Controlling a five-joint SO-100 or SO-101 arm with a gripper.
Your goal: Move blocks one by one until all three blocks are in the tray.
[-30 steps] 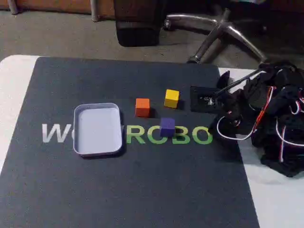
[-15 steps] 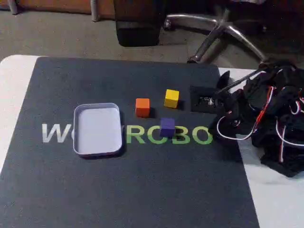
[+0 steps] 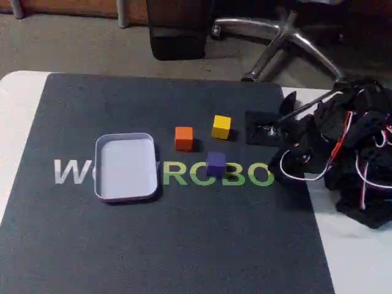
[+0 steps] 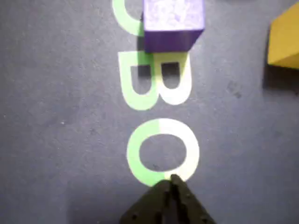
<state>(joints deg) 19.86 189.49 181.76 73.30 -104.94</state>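
Fixed view: the tray [image 3: 125, 166] lies at the left of the dark mat [image 3: 153, 245] with nothing in it, and to its right on the mat stand the orange block [image 3: 184, 138], the yellow block [image 3: 221, 127] and the blue-purple block [image 3: 215, 163], while the arm [image 3: 343, 153] sits folded at the right edge. Wrist view: the gripper [image 4: 170, 179] has its fingertips pressed together on nothing, low over the green lettering [image 4: 161, 149], with the blue-purple block [image 4: 173, 23] ahead of it and the yellow block [image 4: 285, 39] at the right edge.

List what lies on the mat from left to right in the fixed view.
tray → orange block → blue-purple block → yellow block → arm at the right edge.
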